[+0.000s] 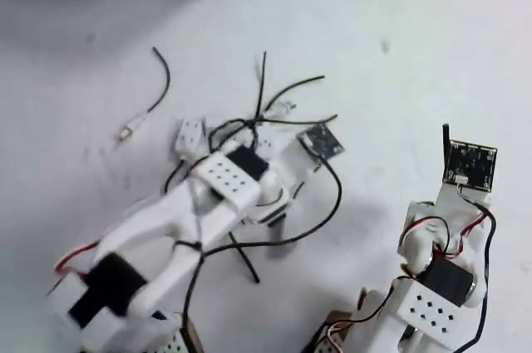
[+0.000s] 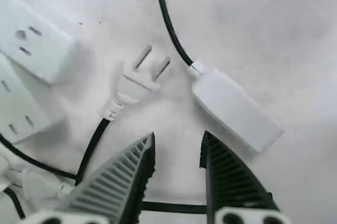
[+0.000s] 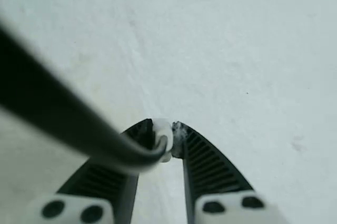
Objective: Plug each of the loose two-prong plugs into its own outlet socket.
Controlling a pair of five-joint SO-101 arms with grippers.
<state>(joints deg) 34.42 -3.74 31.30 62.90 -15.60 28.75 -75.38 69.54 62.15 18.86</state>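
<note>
**Plug [image 2: 138, 79] lay loose ahead of the open left claw [image 2: 178, 147]**

Seen from the left wrist, the white two-prong plug lay flat on the table [image 2: 274, 23] with its prongs bare. Its black cord ran back beside one claw finger. The left claw hung just short of it, jaws parted and gripping nothing. A white socket block [image 2: 31, 45] and a second socket block [image 2: 16, 110] sat near the plug, both cut off at the frame edge. A white adapter [image 2: 234, 110] on its own cord lay on the plug's other side, apart from it.

From above, the left arm [image 1: 166, 220] covered much of this cluster, and the tangled cords could not be traced.

The right claw [image 3: 171, 140] was clamped on a black cable [image 3: 52, 110] with a small white end piece at the fingertips. It was too blurred to tell whether that piece was a plug. In the high view a camera board [image 1: 470, 162] hid that claw.
</note>
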